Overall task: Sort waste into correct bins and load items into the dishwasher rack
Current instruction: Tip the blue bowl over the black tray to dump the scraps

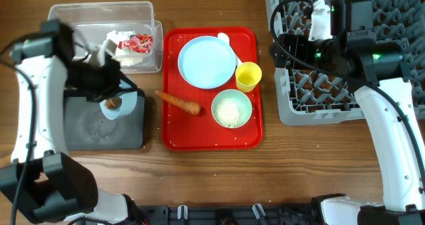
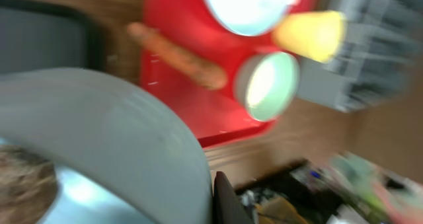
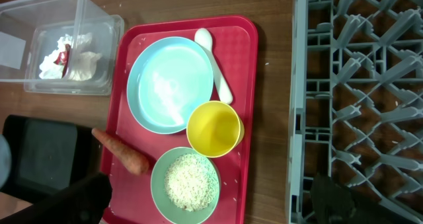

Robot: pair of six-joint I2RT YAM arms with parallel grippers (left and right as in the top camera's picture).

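My left gripper (image 1: 108,92) is shut on the rim of the light blue bowl (image 1: 123,105) and holds it tilted over the black tray (image 1: 99,129). A brownish food lump (image 1: 113,104) sits in the bowl and shows in the left wrist view (image 2: 20,181). The clear tub (image 1: 66,16) holds the tissue (image 1: 118,38) and red wrapper (image 1: 137,44). The red tray (image 1: 199,135) carries the blue plate (image 1: 206,61), white spoon (image 1: 224,38), yellow cup (image 1: 248,75), the pale green bowl (image 1: 232,109) with rice (image 3: 190,181), and the carrot (image 1: 178,102). My right gripper (image 3: 211,187) is open and empty above the rack's left edge.
The grey dishwasher rack (image 1: 345,99) fills the right side, with my right arm over it. The black tray lies left of the red tray, the clear tub behind it. A strip of bare wood separates the red tray and the rack.
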